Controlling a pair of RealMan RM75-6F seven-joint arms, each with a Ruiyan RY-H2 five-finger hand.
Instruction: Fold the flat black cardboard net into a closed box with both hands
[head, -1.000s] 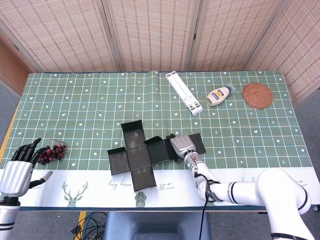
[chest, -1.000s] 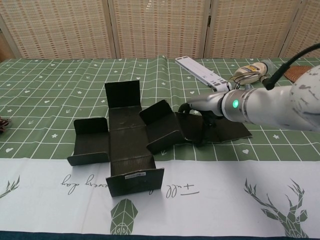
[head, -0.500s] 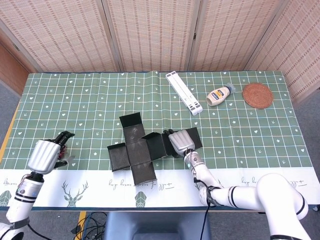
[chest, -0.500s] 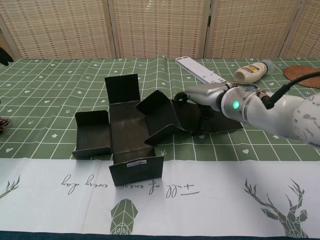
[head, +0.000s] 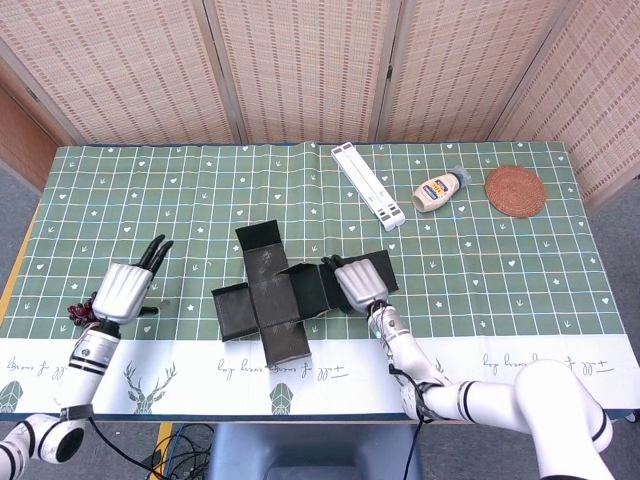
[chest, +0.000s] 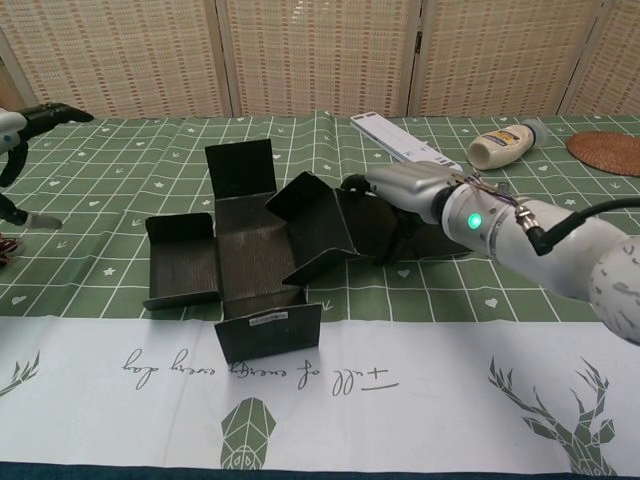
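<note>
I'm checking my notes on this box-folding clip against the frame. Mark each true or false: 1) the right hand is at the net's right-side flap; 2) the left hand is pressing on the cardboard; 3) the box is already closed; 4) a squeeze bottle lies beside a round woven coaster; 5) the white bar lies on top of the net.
1) True. The right hand is against the raised right flap of the black cardboard net.
2) False. The left hand is off to the left, apart from the net, fingers spread and holding nothing.
3) False. The net lies open, its flaps only partly raised.
4) True. The squeeze bottle lies left of the woven coaster.
5) False. The white bar lies on the tablecloth beyond the net.
</note>
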